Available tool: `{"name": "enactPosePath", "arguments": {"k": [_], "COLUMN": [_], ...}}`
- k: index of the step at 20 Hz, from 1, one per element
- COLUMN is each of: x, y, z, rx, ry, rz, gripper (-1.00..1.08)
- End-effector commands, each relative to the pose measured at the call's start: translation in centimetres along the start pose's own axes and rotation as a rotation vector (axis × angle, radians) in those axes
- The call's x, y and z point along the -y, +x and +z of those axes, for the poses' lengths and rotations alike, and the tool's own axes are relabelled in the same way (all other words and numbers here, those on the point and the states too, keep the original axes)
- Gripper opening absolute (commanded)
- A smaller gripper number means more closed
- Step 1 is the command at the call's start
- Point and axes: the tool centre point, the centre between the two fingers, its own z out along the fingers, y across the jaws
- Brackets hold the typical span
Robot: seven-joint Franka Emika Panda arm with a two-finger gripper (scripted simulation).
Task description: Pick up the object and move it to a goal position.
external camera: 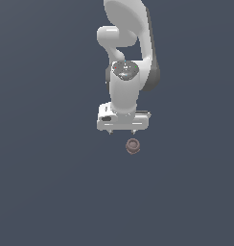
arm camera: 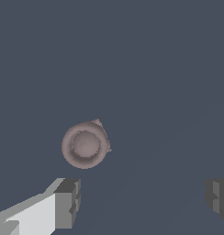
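Presently, claw [external camera: 122, 131] spread wide, holding nothing, poised above the table [external camera: 42, 192]. Small reddish-brown bowl-like object [arm camera: 85, 145] resting apart, off-centre toward one finger [arm camera: 67, 204]. Risk: descending unaligned, finger striking rim, knocking it aside.

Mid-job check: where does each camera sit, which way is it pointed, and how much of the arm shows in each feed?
Exterior view: off the arm, high up, facing steeply down on the grey floor; it shows the white arm, its hand and the reddish-brown object.
Wrist view: on the wrist, facing down past the hand; only the two spread fingertips show, with the object beyond them.
Shared: both show the object, untouched on the floor, and the open hand.
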Motion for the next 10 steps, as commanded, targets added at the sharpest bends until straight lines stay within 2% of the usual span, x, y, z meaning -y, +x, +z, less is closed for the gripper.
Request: {"name": "enactPosePath", "arguments": {"k": [1,4,10], "x": [0.0,0.1,0.9], "y": [0.0,-0.2,-1.2], "z": [0.0,0.2,1.5], "rx": [0.000,0.009,0.057], "ry": [0.000,0.000,-0.001], "rz": [0.000,0.001,0.003], "gripper": [1.00,1.00,1.00]}}
